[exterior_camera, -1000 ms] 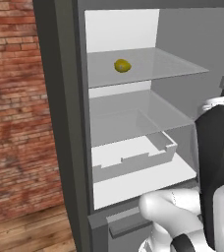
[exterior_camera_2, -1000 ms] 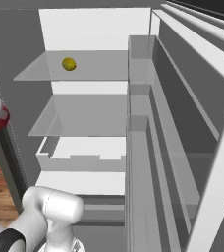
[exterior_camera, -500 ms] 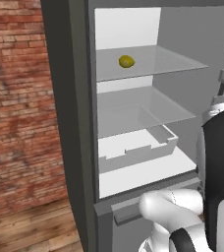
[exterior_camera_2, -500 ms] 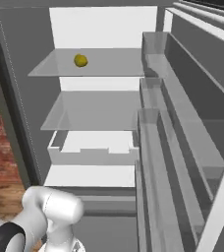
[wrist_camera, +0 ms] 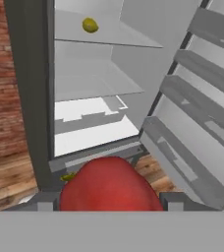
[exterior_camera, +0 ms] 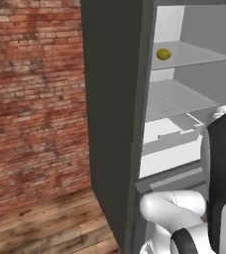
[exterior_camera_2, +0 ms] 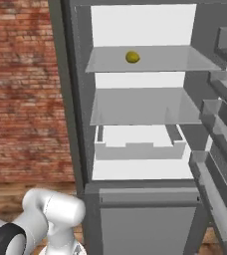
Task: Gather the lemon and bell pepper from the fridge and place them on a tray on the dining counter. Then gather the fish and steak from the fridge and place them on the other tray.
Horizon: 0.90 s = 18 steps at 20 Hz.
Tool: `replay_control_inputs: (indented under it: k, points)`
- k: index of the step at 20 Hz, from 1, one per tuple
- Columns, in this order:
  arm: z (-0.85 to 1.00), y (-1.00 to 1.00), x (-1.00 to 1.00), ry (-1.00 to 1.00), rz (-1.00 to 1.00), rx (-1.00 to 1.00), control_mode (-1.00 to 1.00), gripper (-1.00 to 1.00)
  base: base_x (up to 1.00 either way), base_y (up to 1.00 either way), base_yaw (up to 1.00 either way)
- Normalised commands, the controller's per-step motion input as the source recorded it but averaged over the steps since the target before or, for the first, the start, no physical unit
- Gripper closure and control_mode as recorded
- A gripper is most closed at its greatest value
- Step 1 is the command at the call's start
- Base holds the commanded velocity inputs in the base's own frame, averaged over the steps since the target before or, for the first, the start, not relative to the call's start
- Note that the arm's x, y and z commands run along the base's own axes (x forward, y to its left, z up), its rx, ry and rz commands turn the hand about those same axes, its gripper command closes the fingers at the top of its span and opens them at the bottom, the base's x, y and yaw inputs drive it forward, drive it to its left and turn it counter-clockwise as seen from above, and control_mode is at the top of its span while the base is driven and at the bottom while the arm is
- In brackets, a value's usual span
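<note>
In the left base view, our whole picture has slid since a moment ago: more red brick wall [exterior_camera: 35, 99] shows now, so our base is driving away from the fridge [exterior_camera: 115, 124], and nothing inside it has moved. The lemon [exterior_camera: 163, 54] sits on the top glass shelf, small, yellow and oval.

In the right base view, we see the fridge's white inside, smooth see-through shelves and a white drawer [exterior_camera_2: 139, 147]. The lemon [exterior_camera_2: 132, 57] waits there.

In the hand view, our gripper [wrist_camera: 109, 199] is clamped around the bell pepper [wrist_camera: 109, 189], shiny, red and round. We think we are carrying it to a tray. The lemon comes next.
</note>
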Motion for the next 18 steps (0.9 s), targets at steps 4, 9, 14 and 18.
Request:
replay_control_inputs:
  k: [4,9,14,18]
  points:
    - [0.0,0.0,0.0,0.0,0.0,0.0,1.0,1.0,-0.52,0.8,-0.17]
    - [0.0,0.0,0.0,0.0,0.0,0.0,1.0,1.0,-0.75,0.38,-0.27]
    - [0.0,0.0,0.0,0.0,0.0,0.0,1.0,1.0,-0.96,0.04,-0.4]
    - [0.0,0.0,0.0,0.0,0.0,0.0,1.0,1.0,-0.95,0.0,-0.45]
